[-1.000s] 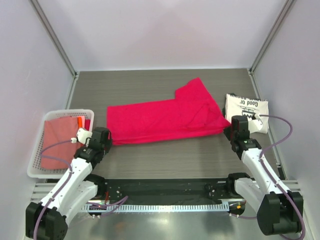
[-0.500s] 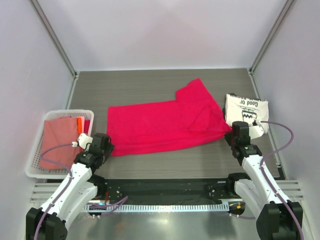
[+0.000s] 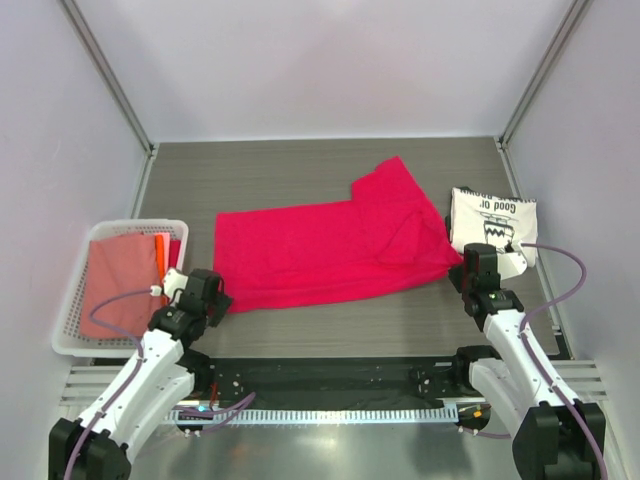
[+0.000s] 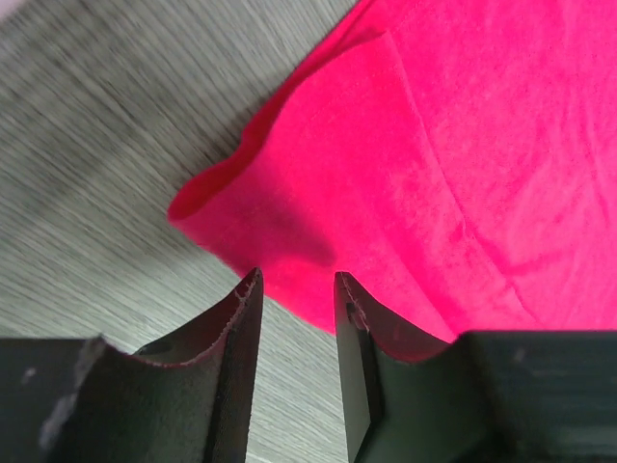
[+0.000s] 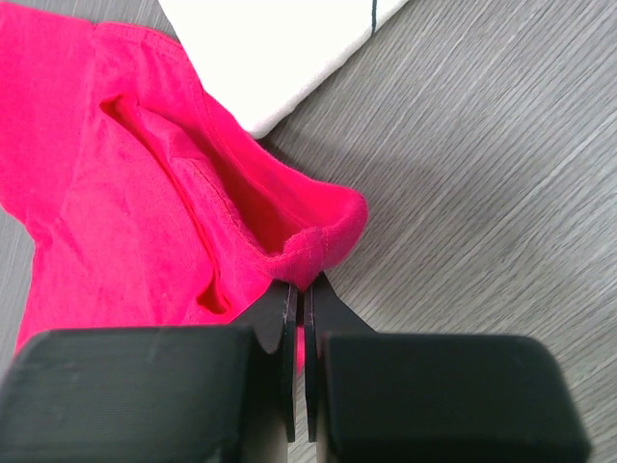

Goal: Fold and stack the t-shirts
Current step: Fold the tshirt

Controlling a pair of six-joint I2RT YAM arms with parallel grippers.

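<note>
The crimson-pink t-shirt (image 3: 320, 250) lies spread flat mid-table. The right wrist view shows the right gripper (image 5: 301, 289) pinched tight on its rolled hem corner. Only the left wrist view shows the left gripper (image 4: 297, 280) narrowly parted and empty, just short of the opposite corner. To the shirt's right, the folded cream t-shirt (image 3: 492, 222) carries print reading "Good". To its left sits a white lattice basket (image 3: 67, 320).

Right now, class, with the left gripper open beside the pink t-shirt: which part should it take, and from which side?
Take the near-left corner of the crimson-pink t-shirt, coming in low along the table from the near left. The doubled edge curls up off the surface, so the open left gripper could probably slide one finger under. The right gripper pinches the opposite end.
</note>
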